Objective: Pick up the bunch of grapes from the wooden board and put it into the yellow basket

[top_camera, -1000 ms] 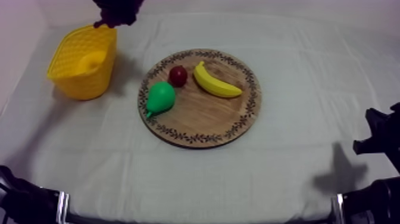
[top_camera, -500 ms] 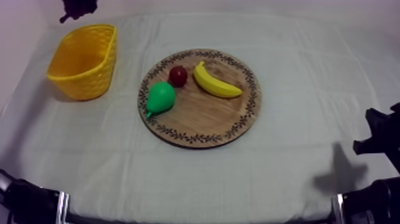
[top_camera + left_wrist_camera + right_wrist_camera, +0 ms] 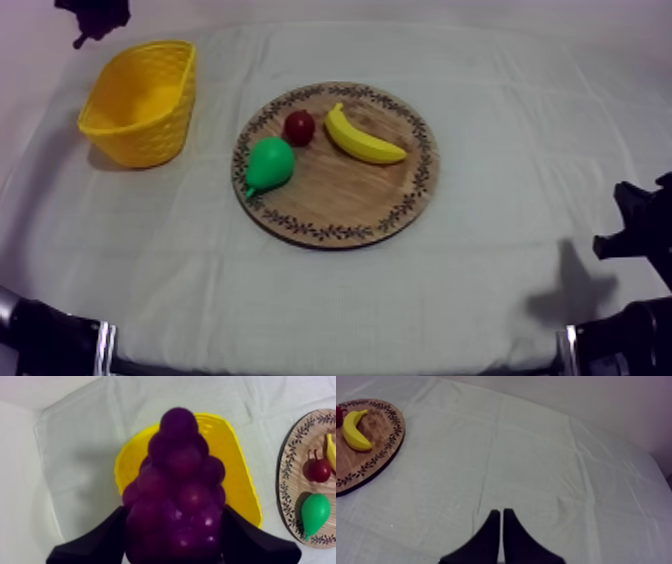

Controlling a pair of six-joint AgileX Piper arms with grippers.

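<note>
The left jaws are clamped round a bunch of dark purple toy grapes (image 3: 177,501), one black finger (image 3: 95,543) pressed against each side of the bunch. In the left wrist view the grapes hang in the air over the mouth of the yellow woven plastic basket (image 3: 240,481), clear of its rim and not inside it. From the top view the bunch and jaws show as a dark shape (image 3: 95,15) beyond the basket's (image 3: 150,135) far left corner, apart from it.

The basket stands on the left side of the desk, which is covered with a grey-white cloth (image 3: 480,280). The round wooden board with a patterned rim (image 3: 340,205) lies near the middle of the desk, just to the right of the basket. On it lie a green toy pear (image 3: 270,163), a small red fruit (image 3: 299,126) and a yellow toy banana (image 3: 362,137).

The right jaws hold nothing: their black fingers (image 3: 486,541) lie pressed together as a narrow wedge over bare cloth, well apart from the board (image 3: 371,451).
</note>
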